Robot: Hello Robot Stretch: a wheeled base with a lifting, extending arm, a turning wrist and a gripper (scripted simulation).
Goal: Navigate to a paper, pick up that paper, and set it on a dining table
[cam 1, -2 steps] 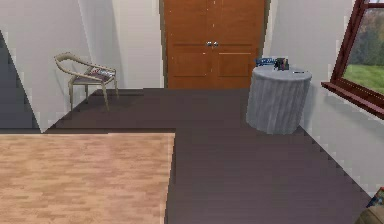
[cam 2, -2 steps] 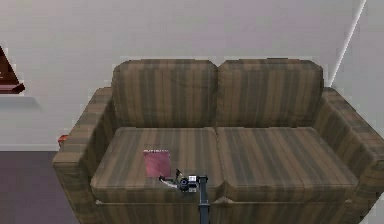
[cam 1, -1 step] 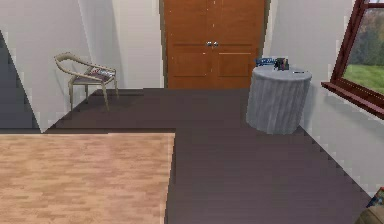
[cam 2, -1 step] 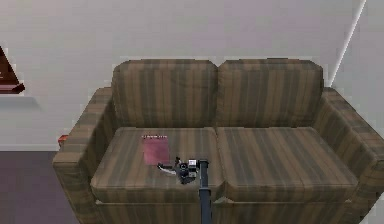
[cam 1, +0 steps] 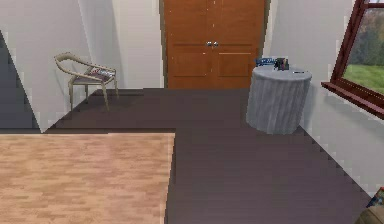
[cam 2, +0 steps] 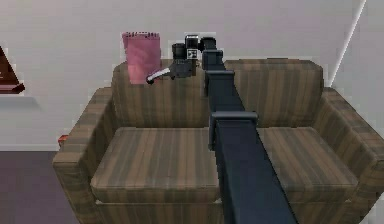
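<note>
I judge pick-up done: pink rectangular sheet (cam 2: 142,50) just left of pincer (cam 2: 161,74), at striped brown sofa (cam 2: 150,150) backrest. It hangs in the air at the pincer. Next: carry to a dining table.

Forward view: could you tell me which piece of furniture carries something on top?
The round grey table by the window: dark things lie on it. The chair stands far left.

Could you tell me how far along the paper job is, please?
Looks done: the approach; the arm reaches across the sofa to its back, where a pink sheet-like thing hangs in the air. Looks done too: the pickup; the thing hangs at the gripper. Left: the carry to a dining table, as that thing is still over the sofa.
</note>
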